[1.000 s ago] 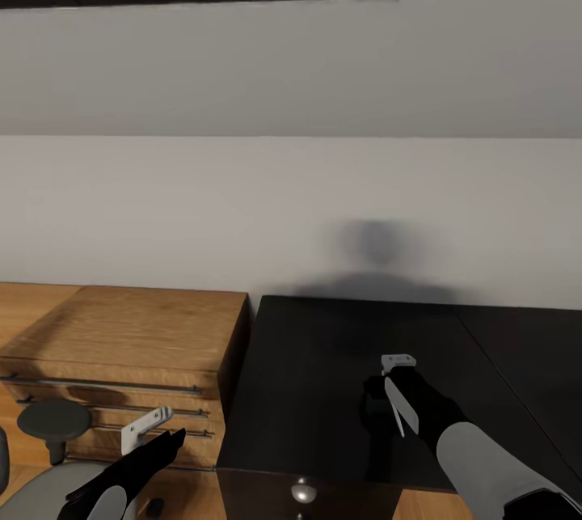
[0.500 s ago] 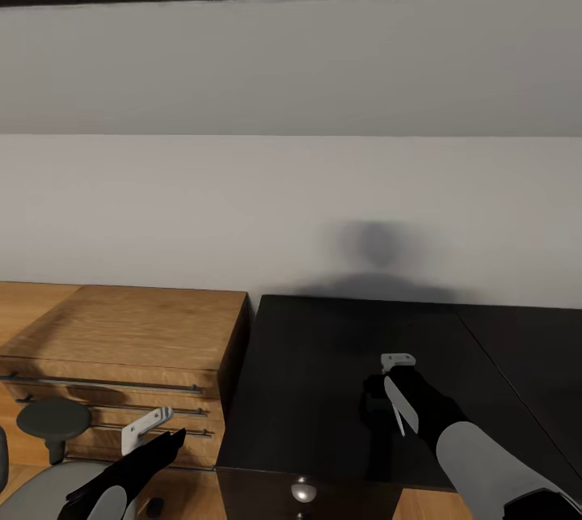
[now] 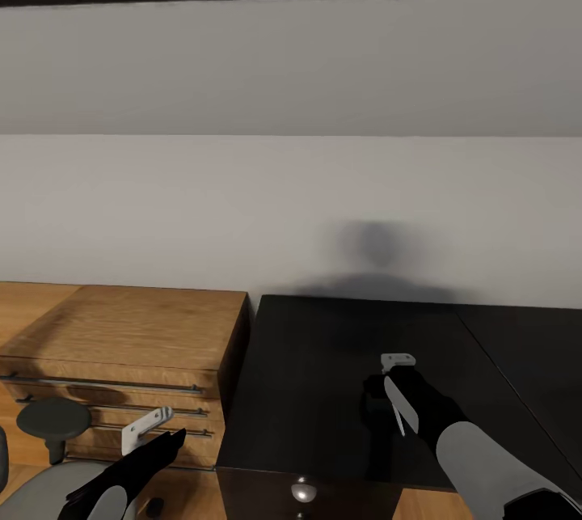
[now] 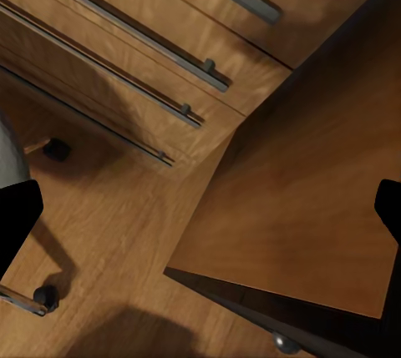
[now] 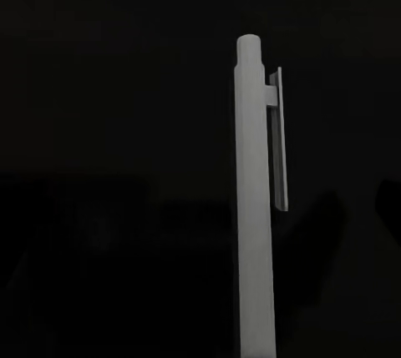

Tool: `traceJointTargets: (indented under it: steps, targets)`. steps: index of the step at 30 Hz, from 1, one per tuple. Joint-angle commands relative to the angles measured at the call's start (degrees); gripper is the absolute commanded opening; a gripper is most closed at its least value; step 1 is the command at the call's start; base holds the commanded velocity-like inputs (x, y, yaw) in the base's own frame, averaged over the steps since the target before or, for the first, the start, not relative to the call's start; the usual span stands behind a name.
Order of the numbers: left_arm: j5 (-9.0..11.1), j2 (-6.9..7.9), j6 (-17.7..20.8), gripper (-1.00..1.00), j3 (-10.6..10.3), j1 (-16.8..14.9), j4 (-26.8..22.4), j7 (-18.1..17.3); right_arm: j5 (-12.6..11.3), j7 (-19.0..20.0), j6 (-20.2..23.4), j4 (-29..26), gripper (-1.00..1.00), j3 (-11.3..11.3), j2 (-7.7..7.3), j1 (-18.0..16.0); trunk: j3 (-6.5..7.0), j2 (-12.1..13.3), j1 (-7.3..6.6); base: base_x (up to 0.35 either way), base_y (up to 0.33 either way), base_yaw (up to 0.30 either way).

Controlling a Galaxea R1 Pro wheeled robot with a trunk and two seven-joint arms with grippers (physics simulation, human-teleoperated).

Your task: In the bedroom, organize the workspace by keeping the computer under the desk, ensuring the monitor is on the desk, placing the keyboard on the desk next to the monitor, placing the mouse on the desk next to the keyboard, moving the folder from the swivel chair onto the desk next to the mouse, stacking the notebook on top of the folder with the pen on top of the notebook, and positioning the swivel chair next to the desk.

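Where wall meets desk [image 3: 339, 374], blackness.

Low light-wood cabinet [image 3: 129, 342] w/ metal bar handles [image 4: 125, 32], against white wall [image 3: 291, 205]; wood plank floor [image 4: 109, 233] below.

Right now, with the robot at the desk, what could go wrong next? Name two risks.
1. The right hand is open above the pen, which lies on the black desk, not on a notebook. Left here, it might roll and would be misplaced.
2. The open left hand hangs low near the wooden cabinet and the swivel chair. A base move could knock them.
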Motion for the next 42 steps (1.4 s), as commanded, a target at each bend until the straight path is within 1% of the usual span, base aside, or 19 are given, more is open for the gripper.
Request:
traceJointTargets:
  steps: [1,9,10,42]
  targets:
    - [0.56,0.05,0.02,1.00,-0.12,-0.05,-0.09,0.59,-0.32,-0.49,0.34,0.29,1.00,0.50,-0.09,-0.01,-0.08,-0.03,0.01,0.000,0.000,0.000]
    - [0.56,0.05,0.02,1.00,-0.12,-0.05,-0.09,0.59,-0.32,-0.49,0.34,0.29,1.00,0.50,-0.12,-0.01,-0.08,-0.03,0.01,0.000,0.000,0.000]
    - [0.56,0.05,0.00,1.00,-0.12,-0.05,-0.09,0.59,-0.32,-0.49,0.34,0.29,-1.00,0.50,-0.11,-0.01,-0.08,-0.03,0.01,0.000,0.000,0.000]
    - [0.55,0.05,0.00,1.00,-0.12,-0.05,-0.09,0.53,-0.32,-0.53,0.34,0.22,-1.00,0.67,-0.12,-0.01,-0.08,-0.03,0.01,0.000,0.000,0.000]
